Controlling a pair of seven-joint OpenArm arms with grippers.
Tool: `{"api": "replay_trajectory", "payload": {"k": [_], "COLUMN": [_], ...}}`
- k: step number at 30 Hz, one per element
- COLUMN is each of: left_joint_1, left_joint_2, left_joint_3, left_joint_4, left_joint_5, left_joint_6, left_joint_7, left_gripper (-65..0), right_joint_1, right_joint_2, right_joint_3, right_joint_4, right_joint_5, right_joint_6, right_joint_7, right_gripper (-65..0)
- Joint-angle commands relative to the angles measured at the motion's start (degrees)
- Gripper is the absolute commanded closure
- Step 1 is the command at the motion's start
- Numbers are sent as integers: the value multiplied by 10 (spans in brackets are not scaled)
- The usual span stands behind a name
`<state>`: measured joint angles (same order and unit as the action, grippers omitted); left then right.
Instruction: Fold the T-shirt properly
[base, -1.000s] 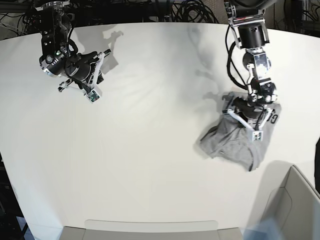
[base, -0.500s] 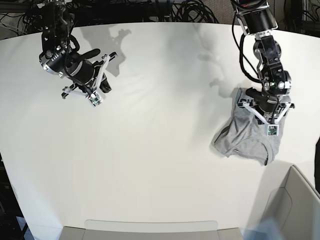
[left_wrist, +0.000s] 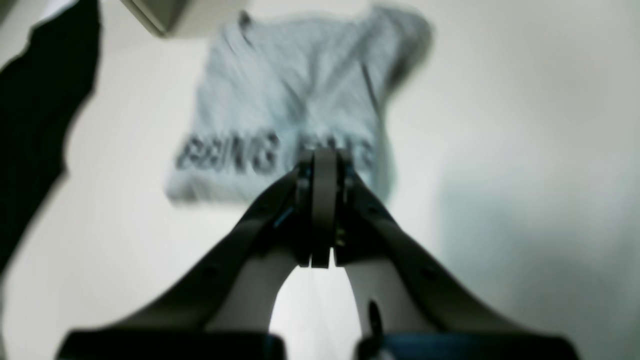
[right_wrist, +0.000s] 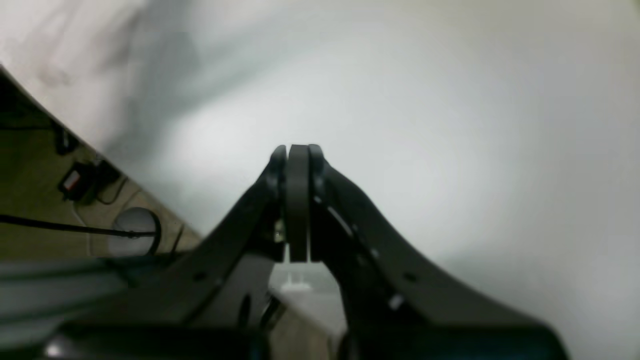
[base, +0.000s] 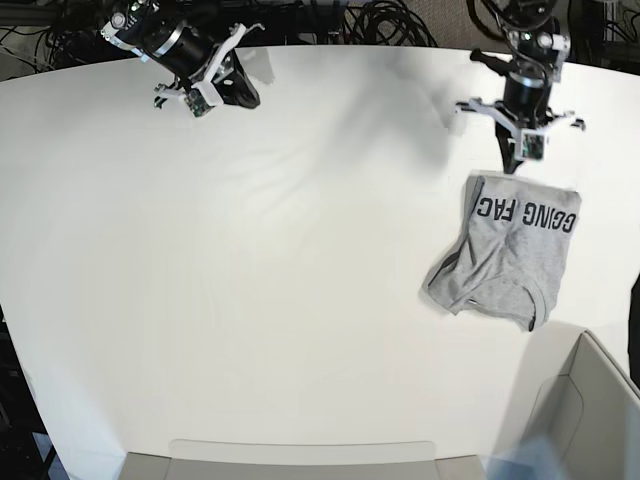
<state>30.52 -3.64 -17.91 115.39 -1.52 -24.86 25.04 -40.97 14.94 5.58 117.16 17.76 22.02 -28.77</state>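
We have lifted our left gripper (base: 527, 152) off the T-shirt (base: 505, 255); pressed together, it hangs over the table just past the shirt's far end. The folded bundle lies near the tabletop's (base: 300, 280) right side. Our right gripper (base: 205, 98), also pressed together, has retreated far-left, suggesting folding is finished.

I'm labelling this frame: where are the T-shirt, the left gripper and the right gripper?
T-shirt (base: 505, 262), base view, plain grey middle.
Left gripper (base: 520, 163), base view, shut fingertips.
Right gripper (base: 247, 99), base view, shut fingertips.
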Motion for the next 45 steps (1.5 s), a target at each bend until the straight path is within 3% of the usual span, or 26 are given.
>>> {"api": "replay_trajectory", "payload": {"k": [1, 5, 9, 15, 20, 27, 30, 33, 40, 45], "left_joint_1": [22, 96, 122, 156, 160, 172, 170, 171, 155, 108], "left_joint_2": [4, 41, 41, 43, 44, 58, 59, 58, 76, 70], "left_joint_3": [-6, -60, -81, -101, -140, -215, -226, -213, -205, -205], "left_joint_4": [12, 12, -1, -31, -99, -177, -215, -270, -428, -562], "left_joint_5": [-5, -8, -9, -9, -29, -44, -40, -27, 84, 145], "left_joint_6": [1, -2, -4, -52, -80, -150, -151, -151, -151, -151], "left_joint_7": [-34, -93, -84, -62, -57, -64, -65, -109, -249, -275], "left_gripper": [0, 0, 0, 0, 0, 0, 0, 0, 0, 0], "right_joint_1": [-20, -88, -148, -211, -238, -239, -228, -208, -153, -105], "right_joint_2": [0, -13, -29, -80, -85, -86, -86, -89, -132, -138], "right_joint_3": [1, 1, 13, 63, 75, 75, 74, 71, 74, 73], "right_joint_4": [10, 10, 9, 3, -29, -107, -136, -180, -275, -364], "right_joint_5": [8, 7, 7, 7, 7, 7, 5, -28, -104, -109], "right_joint_6": [3, 0, 0, 2, 3, 3, 3, 2, 3, 3], "right_joint_7": [29, 69, 96, 96, 97, 98, 99, 119, 129, 130], "right_gripper": [0, 0, 0, 0, 0, 0, 0, 0, 0, 0]}}
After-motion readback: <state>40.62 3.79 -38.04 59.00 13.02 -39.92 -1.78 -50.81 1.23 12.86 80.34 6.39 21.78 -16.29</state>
